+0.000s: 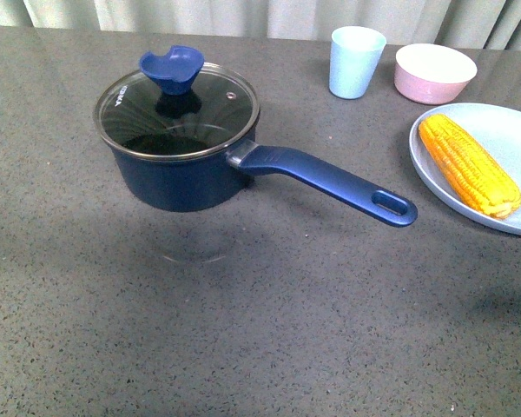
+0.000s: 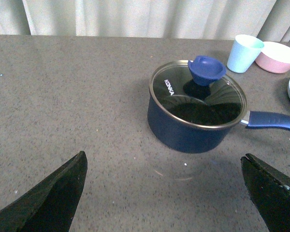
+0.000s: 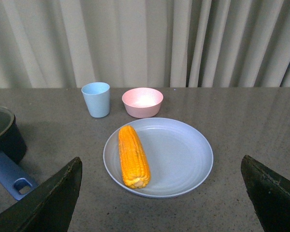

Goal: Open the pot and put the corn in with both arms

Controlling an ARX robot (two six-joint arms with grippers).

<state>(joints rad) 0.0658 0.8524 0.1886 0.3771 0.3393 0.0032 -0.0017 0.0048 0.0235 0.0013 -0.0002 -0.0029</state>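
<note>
The navy pot (image 1: pixel 178 178) stands on the table with its glass lid (image 1: pixel 213 113) on, blue knob (image 1: pixel 171 69) up, long handle (image 1: pixel 330 180) pointing right. It also shows in the left wrist view (image 2: pixel 183 133). The corn (image 1: pixel 469 165) lies on a pale blue plate (image 1: pixel 512 130) at the right; it also shows in the right wrist view (image 3: pixel 133 155). My left gripper (image 2: pixel 162 193) is open and empty, short of the pot. My right gripper (image 3: pixel 162 193) is open and empty, short of the plate (image 3: pixel 183 154). Neither arm shows in the front view.
A light blue cup (image 1: pixel 356 61) and a pink bowl (image 1: pixel 434 73) stand at the back right, beyond the plate. Curtains hang behind the table's far edge. The pot's handle end (image 3: pixel 12 176) lies left of the plate in the right wrist view.
</note>
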